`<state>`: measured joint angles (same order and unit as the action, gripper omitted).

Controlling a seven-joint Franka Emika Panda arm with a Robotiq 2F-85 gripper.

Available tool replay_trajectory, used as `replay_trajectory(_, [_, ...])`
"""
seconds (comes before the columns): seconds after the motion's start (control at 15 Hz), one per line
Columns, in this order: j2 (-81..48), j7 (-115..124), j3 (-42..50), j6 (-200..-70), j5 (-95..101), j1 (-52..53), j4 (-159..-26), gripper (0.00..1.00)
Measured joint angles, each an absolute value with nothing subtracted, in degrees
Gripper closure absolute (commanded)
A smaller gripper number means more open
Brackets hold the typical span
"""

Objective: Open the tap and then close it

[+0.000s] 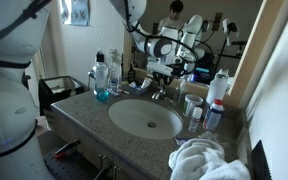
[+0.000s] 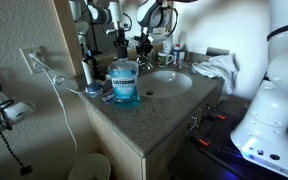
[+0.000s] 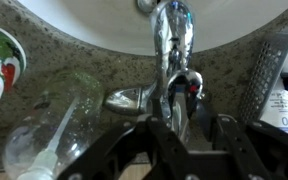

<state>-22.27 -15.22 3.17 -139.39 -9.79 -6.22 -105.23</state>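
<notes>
The tap (image 3: pixel 174 45) is a small chrome faucet at the back of a white basin (image 3: pixel 84 12). In the wrist view its spout points toward the basin. A low handle (image 3: pixel 129 98) lies to one side, and a lever with a red mark (image 3: pixel 188 88) sits behind the spout. My gripper (image 3: pixel 182 138) is open, with its dark fingers on either side of the lever and the tap's base. I cannot tell whether they touch it. In both exterior views the gripper (image 1: pixel 165 70) (image 2: pixel 144 46) hangs right over the tap (image 1: pixel 161 92), in front of the mirror.
A clear plastic bottle (image 3: pixel 39 135) stands close beside the tap. A blue mouthwash bottle (image 1: pixel 102 82) (image 2: pixel 124 82) is on the granite counter (image 1: pixel 84 115). White towels (image 1: pixel 204 160) lie at the counter's edge. Small bottles (image 1: pixel 216 95) crowd the far side, and the mirror is right behind.
</notes>
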Motion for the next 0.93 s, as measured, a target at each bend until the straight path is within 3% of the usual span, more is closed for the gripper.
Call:
replay_trajectory(0.13, [-22.3, -15.2, 3.2, -139.5, -9.4, -6.2, -104.9, 0.99])
replay_trajectory(0.27, [-22.3, -15.2, 3.2, -139.5, -9.1, -6.2, -104.7, 0.95])
replay_trajectory(0.93, [-22.7, -12.0, 2.8, -137.9, -5.8, -5.9, -103.6, 0.95])
